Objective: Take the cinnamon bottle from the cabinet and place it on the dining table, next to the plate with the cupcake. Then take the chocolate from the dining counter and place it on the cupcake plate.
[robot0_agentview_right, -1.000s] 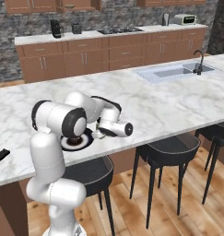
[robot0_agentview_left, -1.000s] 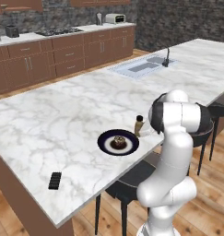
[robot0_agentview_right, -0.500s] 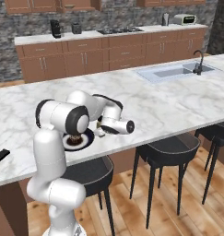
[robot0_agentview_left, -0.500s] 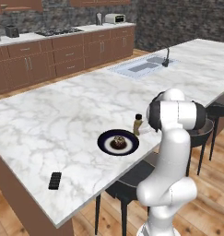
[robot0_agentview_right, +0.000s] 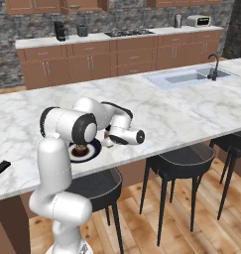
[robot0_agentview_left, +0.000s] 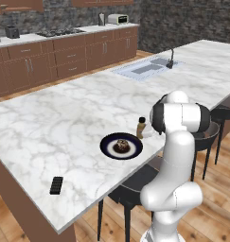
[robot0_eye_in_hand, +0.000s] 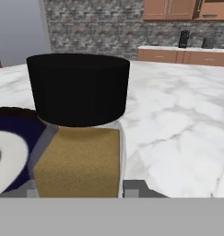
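The cinnamon bottle (robot0_eye_in_hand: 76, 166), tan with a round black cap, stands upright on the white marble dining table (robot0_agentview_left: 64, 118), just right of the plate. In the hand view it sits between my fingertips (robot0_eye_in_hand: 136, 188), and my gripper (robot0_eye_in_hand: 83, 189) is shut on it. From the left base view the bottle (robot0_agentview_left: 141, 127) shows beside my white hand, close to the table's near edge. The dark navy plate (robot0_agentview_left: 107, 146) holds the brown cupcake (robot0_agentview_left: 121, 145). The black chocolate (robot0_agentview_left: 56, 185) lies flat near the front left edge of the table, far from my hand.
A sink with a faucet (robot0_agentview_left: 147, 68) is set into the far right of the table. Black stools (robot0_agentview_right: 179, 161) stand along the near edge beside my base. Brown cabinets and a stove (robot0_agentview_left: 59, 33) line the back wall.
Hardly anything differs. The hand with the bottle has shifted slightly beside the plate; the plate, the cupcake and the chocolate stay where they were.
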Robot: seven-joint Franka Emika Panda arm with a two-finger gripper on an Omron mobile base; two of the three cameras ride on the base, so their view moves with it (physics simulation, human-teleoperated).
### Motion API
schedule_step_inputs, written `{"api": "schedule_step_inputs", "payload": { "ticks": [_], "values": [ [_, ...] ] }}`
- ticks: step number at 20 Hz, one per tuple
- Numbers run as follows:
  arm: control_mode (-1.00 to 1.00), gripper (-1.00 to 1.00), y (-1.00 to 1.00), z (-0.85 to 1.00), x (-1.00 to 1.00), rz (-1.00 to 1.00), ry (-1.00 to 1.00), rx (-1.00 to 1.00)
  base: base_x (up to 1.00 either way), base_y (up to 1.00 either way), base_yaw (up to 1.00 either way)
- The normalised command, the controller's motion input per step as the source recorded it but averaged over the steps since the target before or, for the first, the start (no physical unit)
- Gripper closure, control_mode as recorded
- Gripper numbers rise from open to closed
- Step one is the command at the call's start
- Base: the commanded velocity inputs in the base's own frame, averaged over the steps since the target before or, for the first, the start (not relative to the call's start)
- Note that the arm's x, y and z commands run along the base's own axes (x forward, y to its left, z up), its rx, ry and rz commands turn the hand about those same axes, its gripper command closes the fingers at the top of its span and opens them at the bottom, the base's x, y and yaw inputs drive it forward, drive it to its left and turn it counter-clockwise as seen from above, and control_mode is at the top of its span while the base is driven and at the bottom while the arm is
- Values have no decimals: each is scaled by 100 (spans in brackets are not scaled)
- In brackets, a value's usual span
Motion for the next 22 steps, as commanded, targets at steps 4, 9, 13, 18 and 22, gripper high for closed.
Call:
{"api": "schedule_step_inputs", "payload": {
  "ticks": [4, 9, 13, 18, 22],
  "values": [
    [-100, 100, 5, -29, 5, 0, -7, -4, 0, 0, 0],
    [-100, 100, 3, -25, 7, 0, -5, -5, 0, 0, 0],
    [-100, 100, 0, -25, 10, 0, -1, -3, 0, 0, 0],
    [-100, 100, 1, -34, 0, 0, 0, 0, 0, 0, 0],
    [-100, 100, 1, -31, 0, 0, 0, 0, 0, 0, 0]
  ]
}}
